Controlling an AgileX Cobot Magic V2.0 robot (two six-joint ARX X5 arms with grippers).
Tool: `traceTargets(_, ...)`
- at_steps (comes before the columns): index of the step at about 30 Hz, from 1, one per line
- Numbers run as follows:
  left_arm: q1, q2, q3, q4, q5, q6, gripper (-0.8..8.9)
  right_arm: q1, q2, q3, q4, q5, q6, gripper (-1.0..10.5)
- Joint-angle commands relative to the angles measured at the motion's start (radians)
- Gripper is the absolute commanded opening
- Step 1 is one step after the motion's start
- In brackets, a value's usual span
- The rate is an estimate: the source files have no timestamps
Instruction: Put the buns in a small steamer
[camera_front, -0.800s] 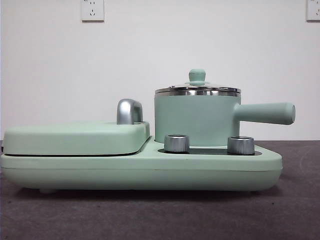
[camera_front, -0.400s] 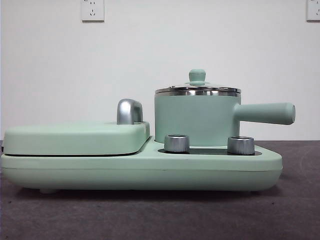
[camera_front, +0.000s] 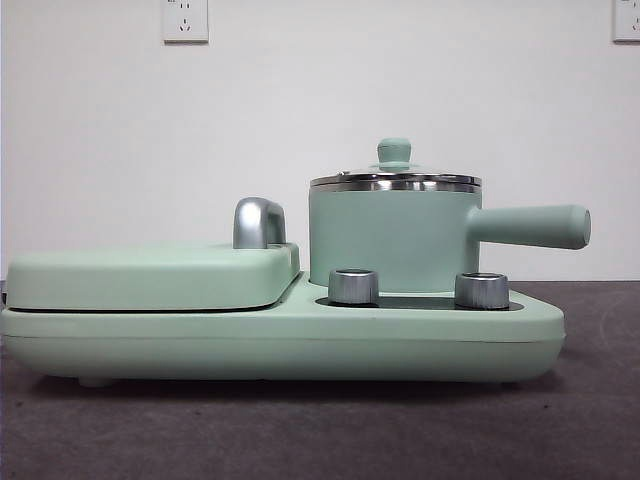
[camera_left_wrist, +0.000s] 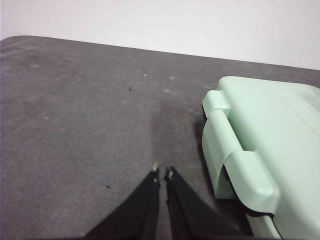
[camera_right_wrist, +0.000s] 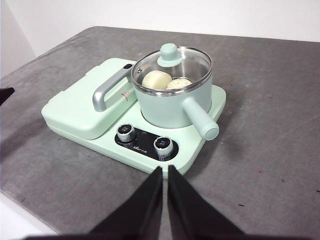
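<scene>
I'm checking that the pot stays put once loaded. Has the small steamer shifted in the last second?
No. In the front view the small steamer sits the same above the two steel knobs, handle pointing the same way.

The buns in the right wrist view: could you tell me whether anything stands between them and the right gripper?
Yes: both buns already lie inside the small steamer, under its closed glass lid. The right gripper sits apart, high above the table, empty.

Small steamer (camera_right_wrist: 170, 107): matt mint-green body w/ polished steel rim; lid (camera_right_wrist: 172, 65) clear glass, glossy, steel-edged. Knobs (camera_front: 353, 286) brushed metal. Griddle handle (camera_right_wrist: 107, 90) satin metal. Buns (camera_right_wrist: 156, 80) smooth, matt white. Worktop (camera_left_wrist: 75, 125) grey, felt-like cloth, slightly rough. Claws (camera_right_wrist: 165, 172) matt black.
</scene>
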Motion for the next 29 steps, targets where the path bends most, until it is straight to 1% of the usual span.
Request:
traceTargets(1, 0.0, -0.001, -0.019, -0.006, -0.005, -0.005, 0.28, 0.005, 0.001, 0.009, 0.011, 0.0, 0.009, 0.1)
traceTargets(6, 0.0, -0.001, -0.019, -0.006, -0.005, -0.005, 0.28, -0.001, 0.001, 0.008, 0.012, 0.005, 0.009, 0.1)
traceTargets(9, 0.0, -0.001, -0.019, -0.006, -0.005, -0.005, 0.27, -0.058, 0.001, -0.003, 0.024, -0.01, 0.009, 0.1)
traceTargets(11, 0.0, -0.001, -0.019, -0.006, -0.005, -0.005, 0.27, -0.107, -0.003, -0.038, 0.073, -0.004, 0.008, 0.1)
traceTargets(14, 0.0, -0.001, -0.019, -0.006, -0.005, -0.005, 0.27, -0.182, -0.008, -0.133, 0.217, 0.041, 0.008, 0.1)
traceTargets(17, 0.0, -0.001, -0.019, -0.007, -0.005, -0.005, 0.28, -0.256, -0.011, -0.269, 0.427, 0.081, -0.013, 0.1)
traceTargets(19, 0.0, -0.001, -0.019, -0.007, -0.005, -0.005, 0.27, -0.313, -0.013, -0.368, 0.564, 0.086, -0.071, 0.1)
traceTargets(22, 0.0, -0.001, -0.019, -0.006, -0.005, -0.005, 0.27, -0.385, -0.013, -0.505, 0.719, 0.086, -0.136, 0.1)
traceTargets(25, 0.0, -0.001, -0.019, -0.007, -0.005, -0.005, 0.28, -0.43, -0.013, -0.628, 0.85, 0.074, -0.161, 0.1)
traceTargets(29, 0.0, -0.001, -0.019, -0.007, -0.005, -0.005, 0.28, -0.451, -0.013, -0.739, 0.956, 0.068, -0.182, 0.1)
